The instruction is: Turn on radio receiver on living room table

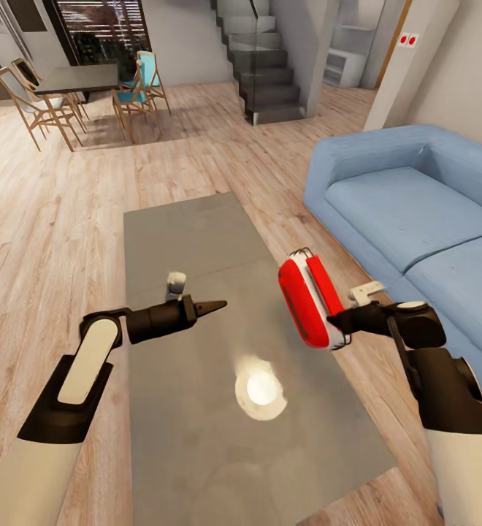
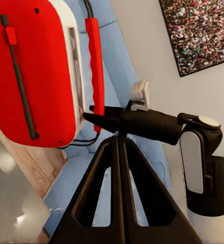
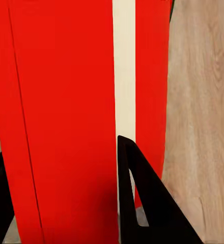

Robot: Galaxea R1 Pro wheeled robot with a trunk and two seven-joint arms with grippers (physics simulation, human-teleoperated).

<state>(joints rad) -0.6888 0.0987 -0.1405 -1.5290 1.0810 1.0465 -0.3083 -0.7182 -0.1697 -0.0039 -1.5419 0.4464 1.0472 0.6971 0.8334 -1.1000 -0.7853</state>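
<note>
My right gripper (image 1: 337,323) is shut on the bright red radio receiver (image 1: 308,301) and holds it on edge, lifted above the right side of the long grey-brown table (image 1: 190,241). In the right wrist view the radio's red handle sits between the two dark fingers (image 3: 137,203). My left gripper (image 1: 213,305) hangs shut and empty over the middle of the table, pointing at the radio from a short distance. Seen from the left wrist, the closed left gripper (image 2: 119,142) aims toward the radio (image 2: 35,76), and the right gripper (image 2: 94,118) grips its handle.
A blue sofa (image 1: 416,197) runs along the table's right side. Wooden floor lies to the left. A dark dining table with wooden chairs (image 1: 77,77) and a staircase (image 1: 266,66) stand at the back. A framed picture (image 2: 198,30) hangs on the wall behind the sofa.
</note>
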